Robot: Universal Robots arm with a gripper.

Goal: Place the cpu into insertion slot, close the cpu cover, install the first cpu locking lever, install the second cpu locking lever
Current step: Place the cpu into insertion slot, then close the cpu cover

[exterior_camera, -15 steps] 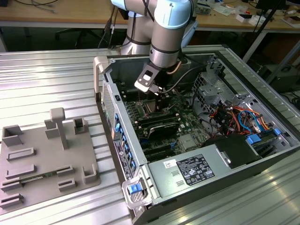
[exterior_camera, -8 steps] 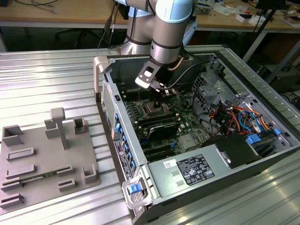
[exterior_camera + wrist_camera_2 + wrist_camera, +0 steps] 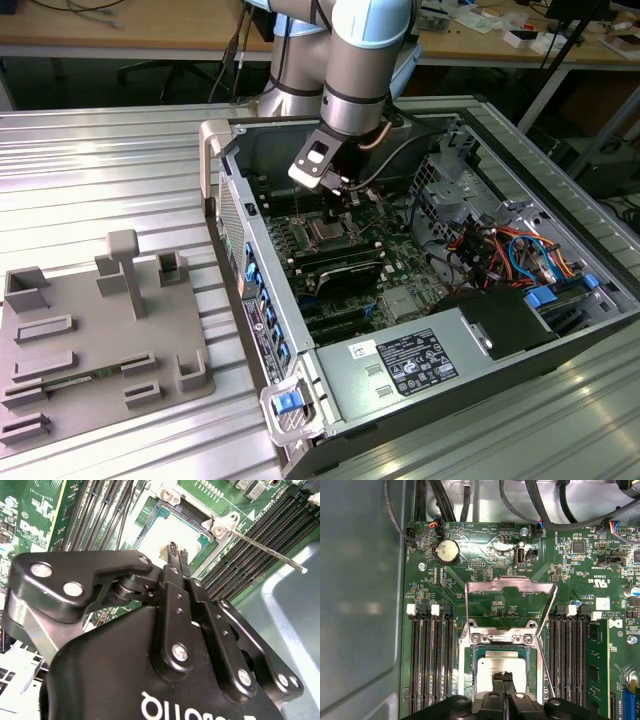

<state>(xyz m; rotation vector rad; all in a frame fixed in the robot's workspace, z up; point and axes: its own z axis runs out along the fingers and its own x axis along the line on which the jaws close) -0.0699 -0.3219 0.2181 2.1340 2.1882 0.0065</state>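
Observation:
The cpu (image 3: 495, 664), a silvery square chip, lies flat inside the insertion slot (image 3: 468, 672) on the green board. In the second wrist view the cpu (image 3: 160, 530) shows just beyond the fingertips. My gripper (image 3: 503, 676) hangs right over the chip's middle with its two black fingers pressed together and nothing between them. The cpu cover (image 3: 510, 587), a thin silver frame, stands open, tipped back from its hinge at the socket's far edge. A thin locking lever (image 3: 270, 552) sticks out free beside the socket. In the exterior view the gripper (image 3: 334, 215) points down at the slot (image 3: 328, 233).
Long black memory slots (image 3: 427, 665) flank the socket on both sides. The open computer case (image 3: 250, 290) has a grey power supply box (image 3: 410, 362) and bundled cables (image 3: 500, 250) at the exterior view's right. A grey fixture tray (image 3: 90, 340) lies outside the case.

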